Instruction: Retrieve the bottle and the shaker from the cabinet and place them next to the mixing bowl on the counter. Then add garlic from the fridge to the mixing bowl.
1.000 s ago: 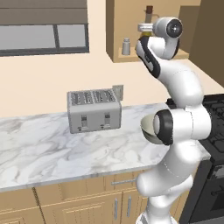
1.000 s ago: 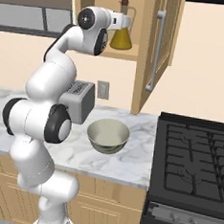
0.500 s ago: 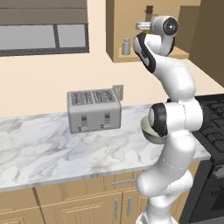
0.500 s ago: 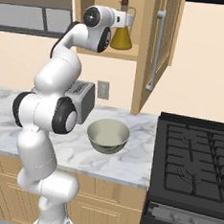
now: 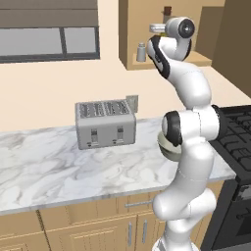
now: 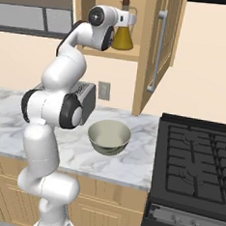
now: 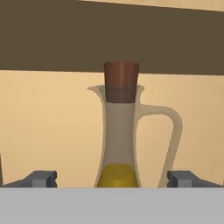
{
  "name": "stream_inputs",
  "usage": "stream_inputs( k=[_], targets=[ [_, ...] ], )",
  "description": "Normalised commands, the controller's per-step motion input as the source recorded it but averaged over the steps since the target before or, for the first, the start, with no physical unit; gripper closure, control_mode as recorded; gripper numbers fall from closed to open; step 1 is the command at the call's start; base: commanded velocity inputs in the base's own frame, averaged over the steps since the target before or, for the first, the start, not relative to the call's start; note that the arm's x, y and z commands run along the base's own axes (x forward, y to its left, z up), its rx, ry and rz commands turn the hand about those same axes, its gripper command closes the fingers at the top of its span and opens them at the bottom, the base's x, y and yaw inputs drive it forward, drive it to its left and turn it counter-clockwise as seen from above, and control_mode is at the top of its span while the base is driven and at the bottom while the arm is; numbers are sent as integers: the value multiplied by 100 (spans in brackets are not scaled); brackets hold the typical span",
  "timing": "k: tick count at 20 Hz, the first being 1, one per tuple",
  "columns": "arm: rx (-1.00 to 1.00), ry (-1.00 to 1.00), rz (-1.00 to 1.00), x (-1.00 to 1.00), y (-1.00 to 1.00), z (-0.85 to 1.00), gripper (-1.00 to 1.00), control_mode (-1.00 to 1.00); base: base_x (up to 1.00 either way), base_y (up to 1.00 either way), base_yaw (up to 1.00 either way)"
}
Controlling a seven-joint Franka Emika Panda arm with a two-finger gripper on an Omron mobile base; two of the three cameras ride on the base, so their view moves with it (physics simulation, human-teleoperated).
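Task barely begun: gripper (image 7: 112, 179), jaws wide and empty, faces the bottle (image 7: 121, 131) at frame centre on the cabinet (image 6: 149, 50) shelf; shaker (image 5: 141, 52) there too; bowl (image 6: 109, 136) waits on counter (image 6: 130, 160); garlic untouched

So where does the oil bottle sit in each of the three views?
Left base view: only the stopper of the bottle peeks out above the arm's wrist, top centre-right, inside the cabinet.
Right base view: the bottle stands on the cabinet shelf, top centre, just right of the wrist.
Hand view: the bottle stands dead centre, between the open fingers.
Shared landmark: the reddish-brown stopper.
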Motion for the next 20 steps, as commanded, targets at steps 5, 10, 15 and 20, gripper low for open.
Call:
stream_inputs(
  k=[5,10,15,20],
  targets=[
    [0,0,1,11,0,0,-100,-100,0,0,0],
    [0,0,3,30,0,0,-100,-100,0,0,0],
    [0,0,2,18,0,0,-100,-100,0,0,0],
    [0,0,0,30,-10,0,-100,-100,0,0,0]
  ],
)
